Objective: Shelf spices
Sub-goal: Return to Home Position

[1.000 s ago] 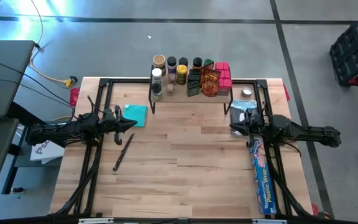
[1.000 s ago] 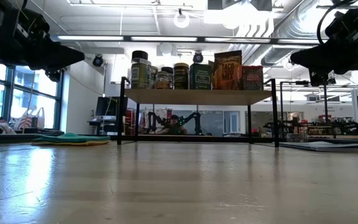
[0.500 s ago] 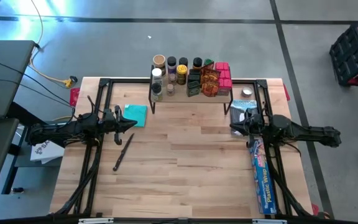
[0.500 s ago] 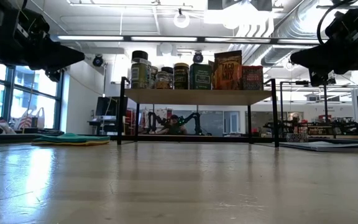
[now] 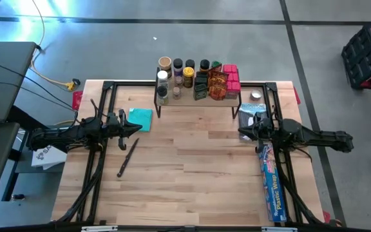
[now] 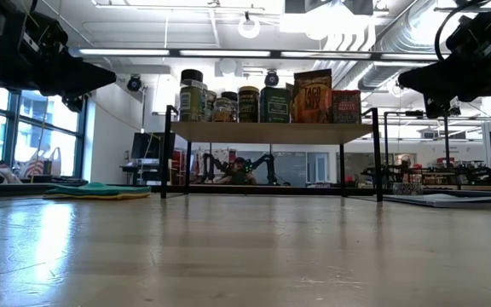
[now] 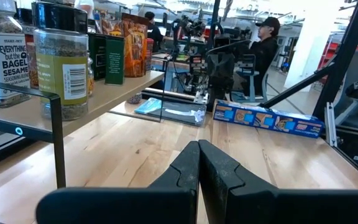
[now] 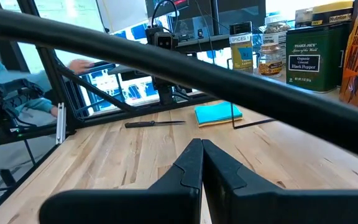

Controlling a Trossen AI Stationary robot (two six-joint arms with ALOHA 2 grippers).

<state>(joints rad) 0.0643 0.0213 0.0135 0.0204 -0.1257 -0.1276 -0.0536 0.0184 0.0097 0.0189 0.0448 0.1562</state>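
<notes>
The spices [image 5: 198, 78] stand packed together on top of the shelf [image 5: 192, 102] at the far middle of the table: round jars, dark tins, orange packets and red boxes. The low view shows them in a row [image 6: 262, 102] on the wooden shelf top [image 6: 271, 132], with nothing under it. My left gripper [image 5: 136, 127] hangs level above the table's left side, shut and holding nothing [image 7: 199, 149]. My right gripper [image 5: 240, 132] hangs level above the right side, also shut and holding nothing [image 8: 202, 148]. Both are well short of the shelf.
A teal cloth [image 5: 140, 118] lies beside my left gripper, and a black knife [image 5: 127, 158] lies nearer the front. A long blue plastic-wrap box [image 5: 270, 180] runs along the right side. A white-lidded container [image 5: 256, 96] and a magazine sit right of the shelf.
</notes>
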